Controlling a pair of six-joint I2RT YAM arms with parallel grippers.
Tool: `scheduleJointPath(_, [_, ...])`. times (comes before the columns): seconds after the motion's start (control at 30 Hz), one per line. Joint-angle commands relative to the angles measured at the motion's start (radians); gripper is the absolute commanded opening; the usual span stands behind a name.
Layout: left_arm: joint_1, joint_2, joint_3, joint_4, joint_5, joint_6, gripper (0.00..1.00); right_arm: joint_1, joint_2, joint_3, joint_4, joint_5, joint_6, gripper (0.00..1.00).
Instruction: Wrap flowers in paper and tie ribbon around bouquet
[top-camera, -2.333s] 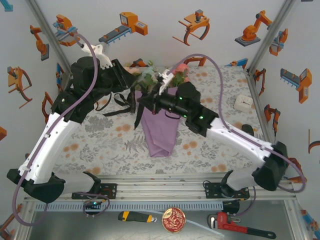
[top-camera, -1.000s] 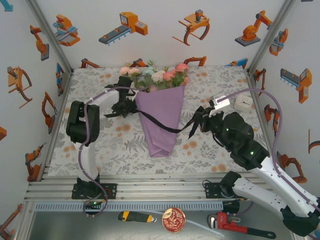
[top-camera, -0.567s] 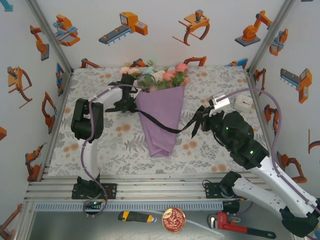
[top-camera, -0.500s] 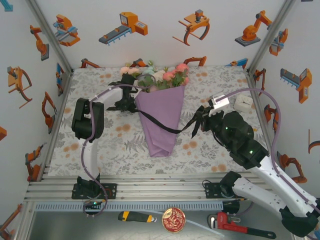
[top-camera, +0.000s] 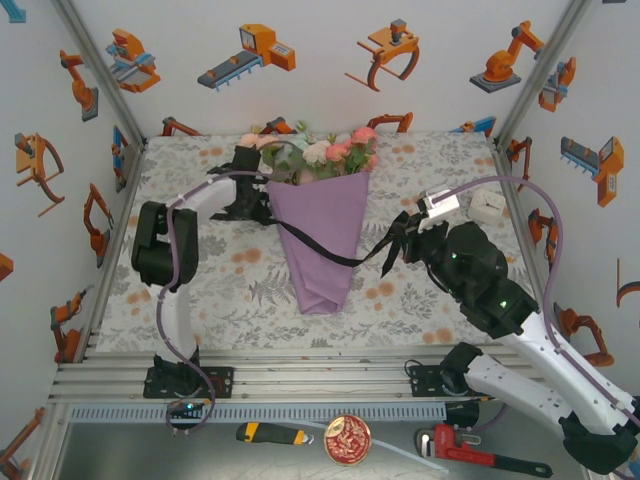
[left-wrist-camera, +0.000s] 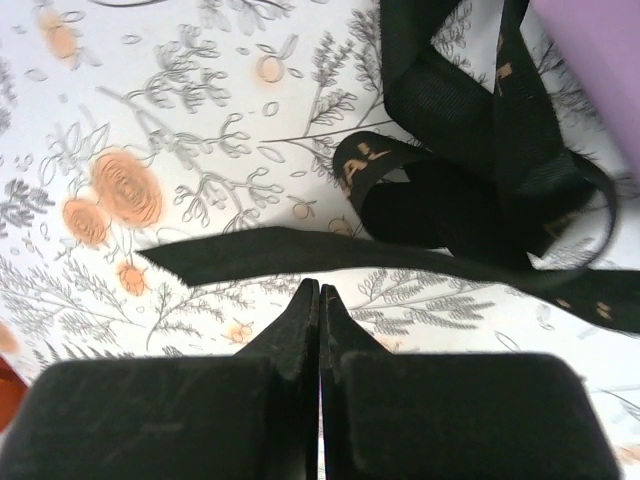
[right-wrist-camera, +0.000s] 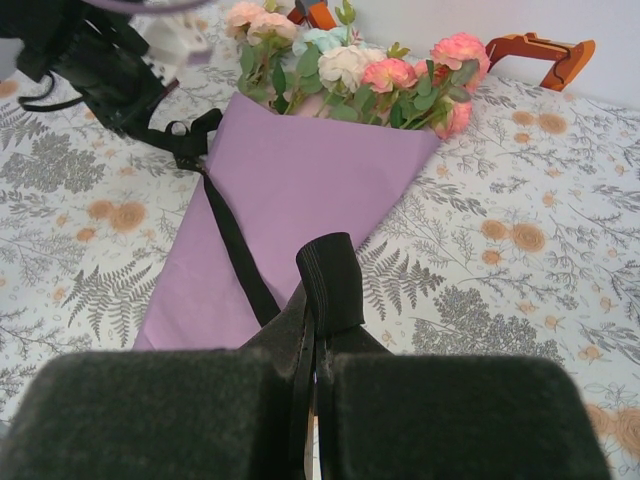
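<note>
The bouquet lies mid-table, a purple paper (top-camera: 320, 240) cone with the flowers (top-camera: 315, 152) at its far end. The black ribbon (top-camera: 318, 250) crosses the cone from its upper left to its right side. My right gripper (top-camera: 400, 240) is shut on the ribbon's right end, and a folded loop (right-wrist-camera: 330, 275) sticks up between its fingers (right-wrist-camera: 318, 320). My left gripper (top-camera: 262, 208) sits at the cone's left edge. Its jaws (left-wrist-camera: 319, 285) are shut with nothing seen between them, and a ribbon strip (left-wrist-camera: 300, 250) and loops (left-wrist-camera: 470, 170) lie just past its tips.
A small white clock (top-camera: 490, 207) sits at the table's right edge, near the right arm. Below the front rail lie a utility knife (top-camera: 270, 432), a round tin (top-camera: 348, 440) and a red pipe wrench (top-camera: 480, 455). Walls enclose the table on three sides.
The left gripper's jaws have closed beside the cone's left edge, and its wrist has dropped far down, close to the table. The right arm has moved to the right, and the bouquet has stayed put.
</note>
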Motion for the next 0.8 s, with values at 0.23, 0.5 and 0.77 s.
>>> scheduleJointPath(0.23, [-0.010, -0.139, -0.038, 0.106, 0.385, -0.273, 0.29, -0.007, 0.006, 0.031, 0.015, -0.024, 0.019, 0.00])
scheduleJointPath(0.5, [-0.017, 0.012, 0.144, -0.107, 0.367, -0.081, 0.30, -0.009, -0.001, 0.034, 0.011, -0.018, 0.025, 0.00])
scheduleJointPath(0.77, [-0.017, 0.063, 0.188, -0.132, 0.350, -0.046, 0.32, -0.009, 0.017, 0.043, 0.011, -0.021, 0.023, 0.00])
